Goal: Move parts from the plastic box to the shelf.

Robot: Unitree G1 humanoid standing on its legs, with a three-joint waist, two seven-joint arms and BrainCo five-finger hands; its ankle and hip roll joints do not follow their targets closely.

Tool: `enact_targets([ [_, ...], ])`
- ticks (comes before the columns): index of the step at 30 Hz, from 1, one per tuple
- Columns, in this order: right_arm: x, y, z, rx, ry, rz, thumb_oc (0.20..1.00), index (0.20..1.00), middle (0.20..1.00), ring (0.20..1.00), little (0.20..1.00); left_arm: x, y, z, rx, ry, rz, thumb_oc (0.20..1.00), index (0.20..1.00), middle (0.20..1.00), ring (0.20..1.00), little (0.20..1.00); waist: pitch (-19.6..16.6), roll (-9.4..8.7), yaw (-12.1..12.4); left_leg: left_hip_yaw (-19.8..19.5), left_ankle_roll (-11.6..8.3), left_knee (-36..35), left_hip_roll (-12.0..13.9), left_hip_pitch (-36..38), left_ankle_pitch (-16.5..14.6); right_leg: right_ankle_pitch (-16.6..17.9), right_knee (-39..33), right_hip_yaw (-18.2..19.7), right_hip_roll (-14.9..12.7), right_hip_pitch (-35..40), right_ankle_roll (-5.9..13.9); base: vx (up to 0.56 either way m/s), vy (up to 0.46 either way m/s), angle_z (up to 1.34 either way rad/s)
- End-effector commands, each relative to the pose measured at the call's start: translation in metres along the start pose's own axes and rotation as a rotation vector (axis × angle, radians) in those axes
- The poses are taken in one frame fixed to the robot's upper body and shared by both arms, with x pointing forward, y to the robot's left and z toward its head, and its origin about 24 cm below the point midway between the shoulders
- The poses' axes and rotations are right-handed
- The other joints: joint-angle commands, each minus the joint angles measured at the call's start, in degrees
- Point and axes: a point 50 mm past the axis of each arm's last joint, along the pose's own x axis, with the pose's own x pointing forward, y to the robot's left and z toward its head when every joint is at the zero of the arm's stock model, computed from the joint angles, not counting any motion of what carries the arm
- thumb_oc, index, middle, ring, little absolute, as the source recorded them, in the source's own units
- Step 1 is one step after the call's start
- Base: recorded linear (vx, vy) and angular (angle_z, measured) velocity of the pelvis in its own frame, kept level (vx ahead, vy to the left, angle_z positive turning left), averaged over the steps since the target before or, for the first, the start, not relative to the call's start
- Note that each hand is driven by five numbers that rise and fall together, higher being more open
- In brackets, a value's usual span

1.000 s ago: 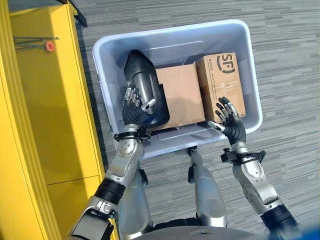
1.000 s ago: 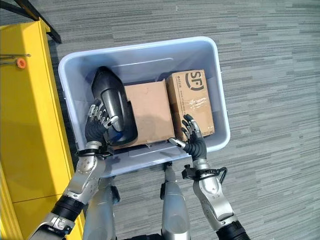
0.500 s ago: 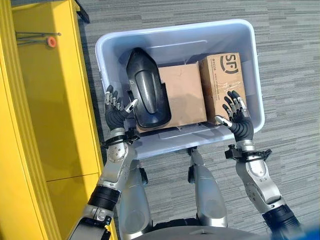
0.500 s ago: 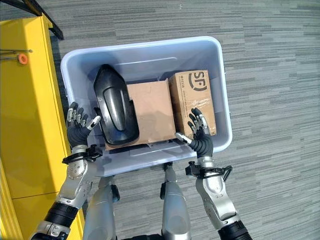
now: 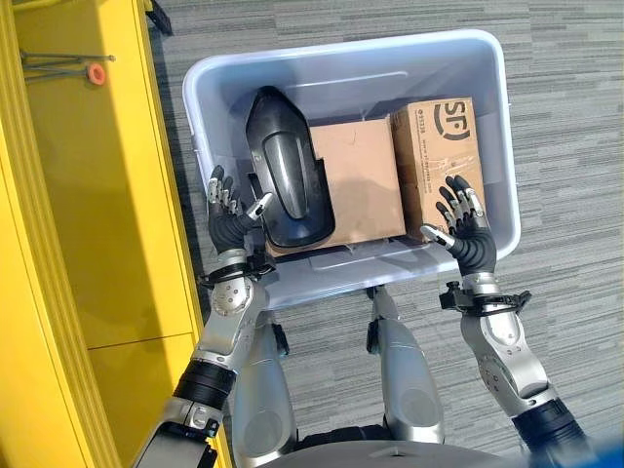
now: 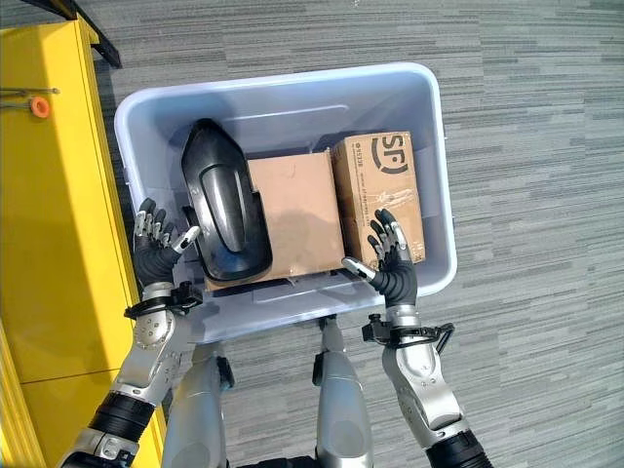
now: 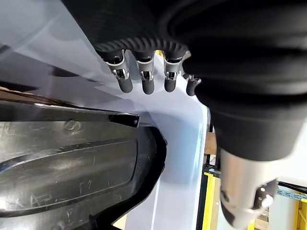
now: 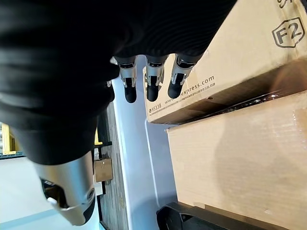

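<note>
Grey striped carpet — orange knob far left.

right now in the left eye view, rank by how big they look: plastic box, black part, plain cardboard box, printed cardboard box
1. plastic box
2. black part and plain cardboard box: too close to rank
3. printed cardboard box

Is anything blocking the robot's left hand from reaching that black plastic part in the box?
Nothing visible does. The left robot hand hovers open by the pale plastic box's left rim, right beside the black moulded plastic part, with no object between them.
</note>
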Motion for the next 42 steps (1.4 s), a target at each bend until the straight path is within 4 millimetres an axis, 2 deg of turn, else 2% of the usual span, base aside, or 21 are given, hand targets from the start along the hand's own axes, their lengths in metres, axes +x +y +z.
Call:
enact_targets([
  [1,0.003,-0.006,0.025,-0.014,-0.151,-0.010,1.000,1.000,1.000,1.000,1.000,0.013,0.006,0.001,0.092,-0.061,0.050,1.000,1.000,1.000,1.000,1.000,-1.2,-2.03,0.2,-0.4,-2.79,1.5,4.8,1.1,2.1,2.0,6.9,0.9,-3.8,-2.8,3.25,0.00,0.000,0.00],
  [12,0.000,-0.006,0.022,0.002,-0.133,-0.010,1.000,1.000,1.000,1.000,1.000,0.022,0.026,-0.019,0.174,0.026,0.179,1.000,1.000,1.000,1.000,1.000,-0.9,-4.05,-0.5,-0.7,-3.04,1.0,5.3,-0.6,2.6,2.3,6.7,0.3,-3.0,-4.3,3.21,0.00,-0.001,0.00],
  [17,0.000,-0.002,0.022,0.020,-0.134,0.015,1.000,1.000,1.000,1.000,1.000,0.034,0.023,-0.019,0.226,0.024,0.188,1.000,1.000,1.000,1.000,1.000,-0.9,-5.00,-1.2,-0.7,-3.10,1.0,5.6,-1.3,2.8,2.3,6.8,0.3,-2.8,-4.9,3.19,0.00,-0.001,-0.01],
  [25,-0.002,0.005,0.020,0.037,-0.117,0.058,1.000,1.000,1.000,1.000,1.000,0.061,0.016,-0.022,0.261,0.073,0.247,1.000,1.000,1.000,1.000,1.000,-1.6,-6.50,-3.7,-0.4,-3.10,1.3,6.0,-2.2,2.5,2.4,7.0,1.1,-2.0,-6.5,3.10,0.00,0.002,0.00],
  [26,-0.003,0.006,0.019,0.038,-0.114,0.066,1.000,1.000,1.000,1.000,1.000,0.066,0.018,-0.024,0.306,0.088,0.278,0.413,0.413,0.413,0.413,0.413,-1.8,-6.60,-4.2,-0.3,-3.12,1.3,6.1,-2.2,2.5,2.4,7.0,1.2,-2.0,-6.6,3.12,0.00,0.000,0.00],
  [27,-0.003,0.006,0.019,0.038,-0.114,0.066,1.000,1.000,1.000,1.000,1.000,0.066,0.018,-0.023,0.306,0.087,0.278,0.200,0.200,0.200,0.200,0.200,-1.8,-6.60,-4.2,-0.3,-3.12,1.3,6.1,-2.2,2.5,2.4,7.0,1.2,-2.0,-6.6,3.12,0.00,0.007,-0.05],
  [32,-0.005,0.006,0.020,0.037,-0.109,0.083,1.000,1.000,1.000,1.000,1.000,0.070,0.013,-0.026,0.344,0.104,0.270,0.200,0.200,0.200,0.200,0.200,-2.3,-6.53,-4.8,-0.3,-3.12,1.3,6.1,-2.1,2.4,2.5,7.0,1.5,-2.0,-6.7,3.20,0.00,0.001,-0.03],
  [36,-0.006,0.002,0.016,0.029,-0.089,0.075,1.000,1.000,1.000,1.000,1.000,0.046,0.019,-0.044,0.400,0.146,0.215,0.200,0.200,0.200,0.200,0.200,-3.9,-4.22,-3.6,-0.3,-2.99,0.3,5.2,0.4,2.4,2.1,6.8,1.4,-2.5,-4.4,3.24,0.02,0.025,0.00],
  [39,-0.006,0.000,0.013,0.015,-0.073,0.066,1.000,1.000,1.000,1.000,1.000,0.036,0.022,-0.047,0.398,0.147,0.195,0.200,0.200,0.200,0.200,0.200,-5.0,-3.10,-2.8,-0.3,-2.98,-0.7,4.8,2.0,2.4,2.2,6.5,1.3,-3.1,-3.2,3.38,0.03,0.024,-0.07],
  [42,-0.005,-0.003,0.009,0.002,-0.056,0.044,1.000,1.000,1.000,1.000,1.000,0.023,0.033,-0.046,0.368,0.140,0.181,0.200,0.200,0.200,0.200,0.200,-7.2,-0.88,-1.5,0.0,-2.99,-2.2,4.4,5.0,2.7,2.1,6.2,1.0,-3.9,-0.8,3.53,0.05,0.044,0.00],
])
